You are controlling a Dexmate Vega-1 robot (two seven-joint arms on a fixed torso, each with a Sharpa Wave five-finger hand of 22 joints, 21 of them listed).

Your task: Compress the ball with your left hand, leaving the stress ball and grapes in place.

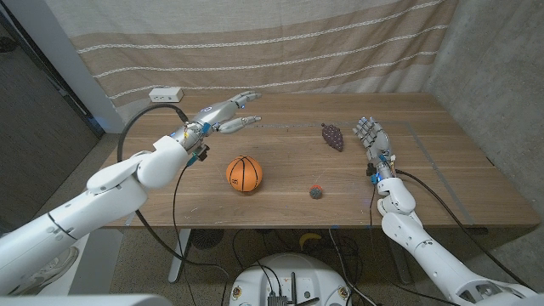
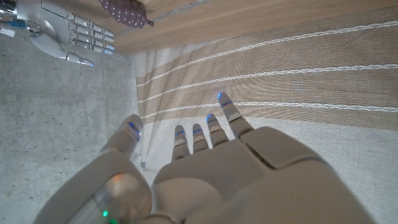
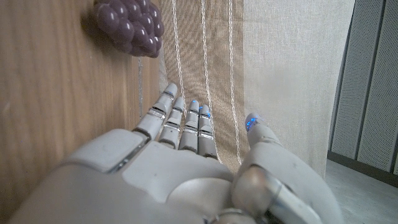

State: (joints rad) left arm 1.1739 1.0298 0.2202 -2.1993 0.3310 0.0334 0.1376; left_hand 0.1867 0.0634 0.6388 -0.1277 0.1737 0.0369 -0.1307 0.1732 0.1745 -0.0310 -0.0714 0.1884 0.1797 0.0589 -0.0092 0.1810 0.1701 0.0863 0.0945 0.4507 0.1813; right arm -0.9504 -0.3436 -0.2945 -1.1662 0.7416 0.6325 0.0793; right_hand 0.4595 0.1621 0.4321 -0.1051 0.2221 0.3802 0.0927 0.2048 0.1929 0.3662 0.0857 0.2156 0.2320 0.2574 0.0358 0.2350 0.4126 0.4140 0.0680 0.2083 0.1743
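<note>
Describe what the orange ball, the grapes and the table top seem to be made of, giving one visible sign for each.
Orange ball: likely rubber or foam, matte, with black basketball seams. Grapes: probably moulded plastic; each berry is smooth with a dull sheen. Table: wood or wood-look laminate, grain lines running lengthwise.

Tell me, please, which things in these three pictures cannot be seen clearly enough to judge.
- Small dark object, head view: too small to tell what it is.
- Grapes, left wrist view: cut off by the picture's edge.
- White box at the table's far edge, head view: too small to identify.
- Left hand, head view: its height above the table cannot be told.
- Ball: its far side is hidden.
</note>
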